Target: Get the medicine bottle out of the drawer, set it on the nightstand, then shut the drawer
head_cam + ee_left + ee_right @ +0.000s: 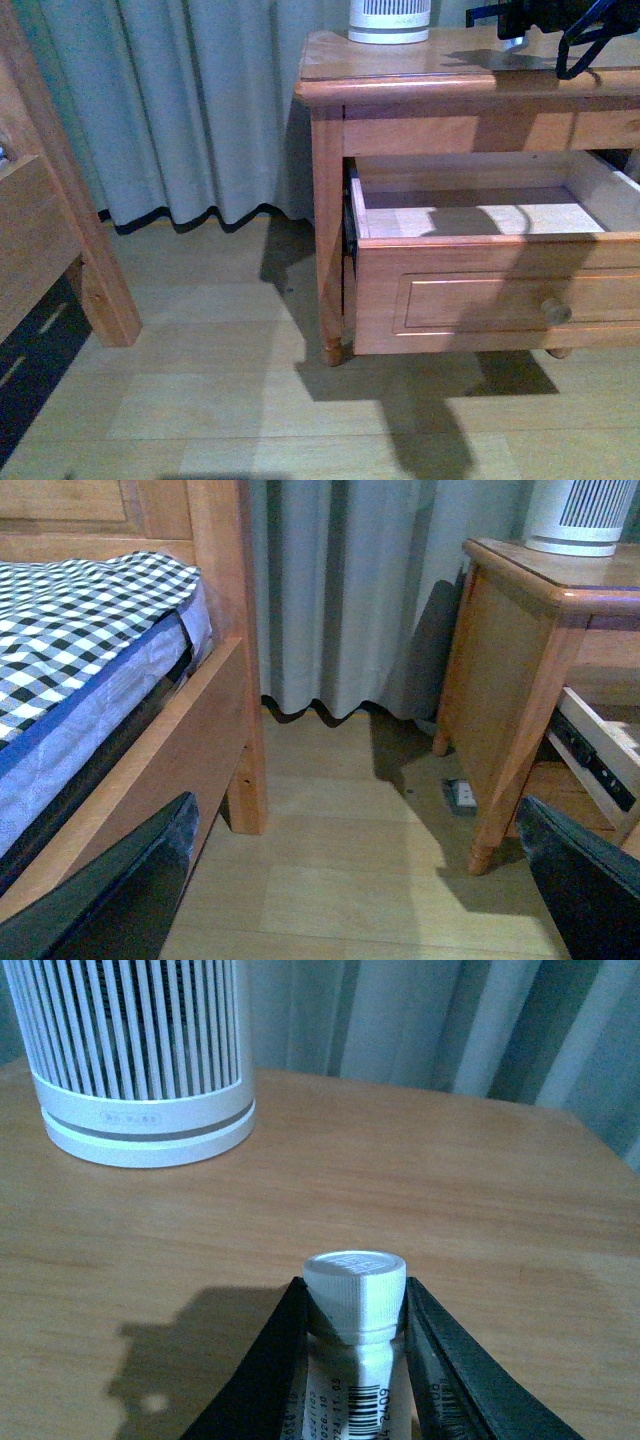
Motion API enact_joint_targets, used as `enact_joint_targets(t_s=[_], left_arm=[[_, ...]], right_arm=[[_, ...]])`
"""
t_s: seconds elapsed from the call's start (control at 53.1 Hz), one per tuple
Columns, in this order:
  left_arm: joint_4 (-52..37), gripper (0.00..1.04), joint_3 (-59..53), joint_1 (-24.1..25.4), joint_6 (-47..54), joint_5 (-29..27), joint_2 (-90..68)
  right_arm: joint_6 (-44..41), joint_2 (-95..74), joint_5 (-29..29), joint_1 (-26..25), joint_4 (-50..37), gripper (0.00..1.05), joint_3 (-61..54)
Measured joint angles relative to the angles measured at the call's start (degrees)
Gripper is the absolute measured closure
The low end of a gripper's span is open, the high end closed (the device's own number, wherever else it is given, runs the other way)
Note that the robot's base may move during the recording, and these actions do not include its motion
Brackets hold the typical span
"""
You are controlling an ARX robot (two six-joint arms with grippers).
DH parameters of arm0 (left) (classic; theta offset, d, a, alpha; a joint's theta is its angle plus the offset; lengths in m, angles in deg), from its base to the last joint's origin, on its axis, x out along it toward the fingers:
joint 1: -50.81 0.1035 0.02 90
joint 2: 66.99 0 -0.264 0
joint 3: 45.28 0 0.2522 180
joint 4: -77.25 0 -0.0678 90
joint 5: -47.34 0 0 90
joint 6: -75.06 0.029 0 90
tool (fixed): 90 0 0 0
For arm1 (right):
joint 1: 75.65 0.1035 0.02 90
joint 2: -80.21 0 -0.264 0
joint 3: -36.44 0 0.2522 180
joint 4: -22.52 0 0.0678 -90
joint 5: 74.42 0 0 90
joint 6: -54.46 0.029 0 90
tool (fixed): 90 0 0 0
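Note:
My right gripper (356,1305) is shut on the medicine bottle (354,1290), a small white bottle with a ribbed white cap and a barcode label, held between the two black fingers above the nightstand top (450,1190). In the front view the right gripper (545,35) is over the back right of the nightstand (450,75). The upper drawer (480,290) stands pulled out, its inside pale and bare, its round knob (555,310) at the front. My left gripper (360,880) is open and empty, high over the floor between the bed and the nightstand (520,670).
A large ribbed white cylinder (388,20) stands at the back of the nightstand top, also in the right wrist view (140,1060). A wooden bed frame (200,730) with a checked cover is on the left. Grey curtains (190,110) hang behind. A small floor socket (460,795) is near the nightstand's leg.

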Motion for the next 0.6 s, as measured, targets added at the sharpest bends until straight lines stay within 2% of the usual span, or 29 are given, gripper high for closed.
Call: enact_joint_targets(t_s=[0.433,0.565,0.602], left_arm=[[0.0,0.07,0.0,0.0,0.0,0.0,0.0],[0.0,0.07,0.0,0.0,0.0,0.0,0.0],[0.0,0.07,0.0,0.0,0.0,0.0,0.0]], right_arm=[[-0.8,0.0,-1.6,0.0,-8.9,0.80,-4.7],[-0.8,0.1,-2.1,0.0,-11.3,0.54,-7.0],[-0.8,0.2,-2.2,0.0,-11.6,0.50,-7.6]])
